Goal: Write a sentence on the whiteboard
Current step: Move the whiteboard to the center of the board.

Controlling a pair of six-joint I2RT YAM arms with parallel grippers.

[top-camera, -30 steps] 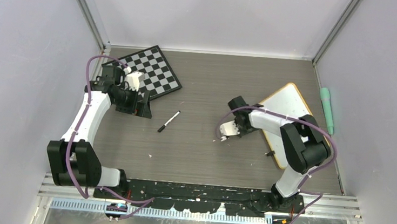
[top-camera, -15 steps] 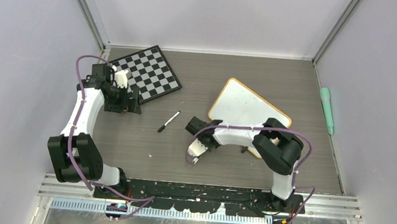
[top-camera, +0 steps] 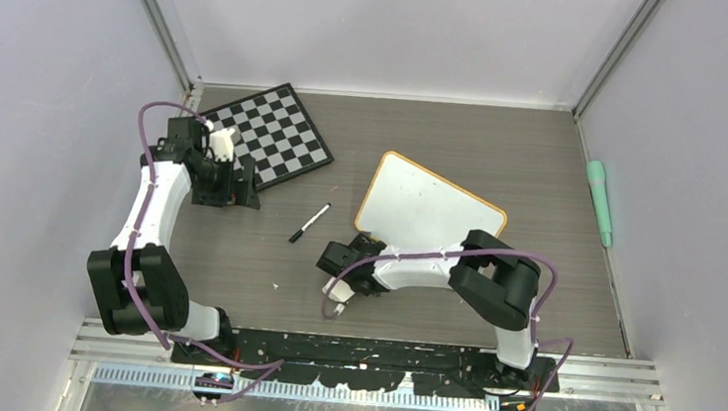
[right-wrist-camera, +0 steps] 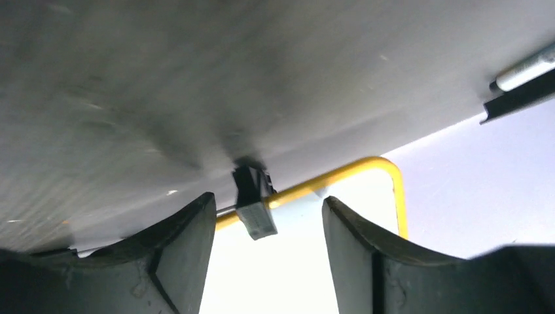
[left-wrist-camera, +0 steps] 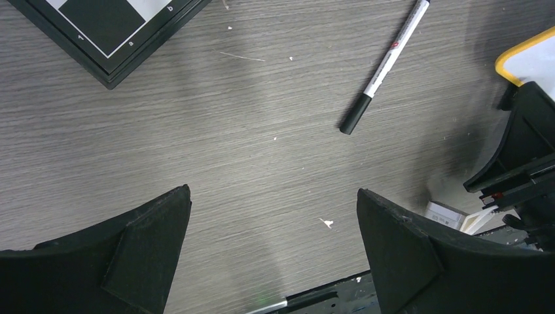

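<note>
The whiteboard (top-camera: 429, 214) lies flat mid-table, tilted, with a yellow-orange rim; no sentence shows on its white face. My right gripper (top-camera: 364, 248) is at its near-left edge. In the right wrist view this gripper (right-wrist-camera: 267, 199) is open around the board's edge (right-wrist-camera: 288, 275). A black foot clip (right-wrist-camera: 254, 199) sits between the fingers, touching neither. A black-capped white marker (top-camera: 309, 223) lies on the table left of the board. My left gripper (top-camera: 242, 193) hovers near the chessboard, wide open and empty (left-wrist-camera: 273, 193), with the marker (left-wrist-camera: 386, 62) ahead of it.
A black-and-white chessboard (top-camera: 277, 133) lies at the back left, its corner (left-wrist-camera: 111, 26) close to my left gripper. A mint-green cylinder (top-camera: 599, 201) rests beyond the table's right edge. My right arm (left-wrist-camera: 523, 150) shows at the right of the left wrist view.
My right arm swept left and dragged the whiteboard from the right side to the middle, turning it. Its jaws, shut before, now stand open. The left arm moved slightly left, toward the left wall.
</note>
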